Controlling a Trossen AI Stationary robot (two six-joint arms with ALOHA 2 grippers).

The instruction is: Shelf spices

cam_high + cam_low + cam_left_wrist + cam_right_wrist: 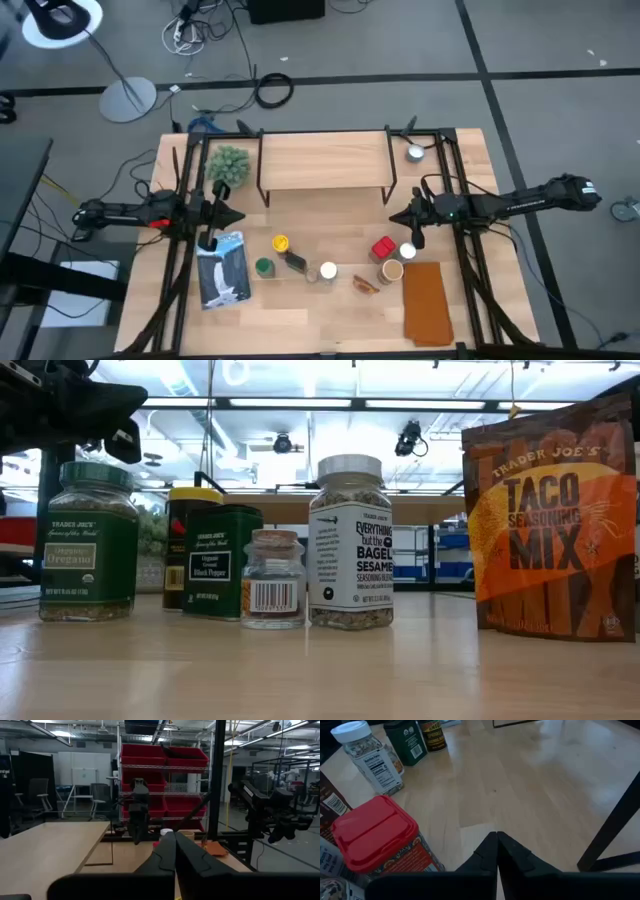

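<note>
The spices sit bunched on the tabletop (pixel 330 310) in front of the shelf (pixel 325 160), whose plank top carries none of them; the risk, as I judge it, lies in that bunching. The red tin (pixel 375 837) stands just beside the white-lidded jar (pixel 367 755) and a brown pouch, so a tool coming down with little room could knock a neighbour over or roll it toward the edge; the taco packet (pixel 427 300) stands upright and may be awkward to pinch; the shelf's thin wire legs could catch a carried jar.

The right tool (pixel 496 851) hovers low over bare wood near the red tin, fingers pressed together, holding nothing. The left tool (pixel 175 855) hangs level at the shelf's left end by the green plant ball (pixel 228 163), fingers likewise together and empty.
</note>
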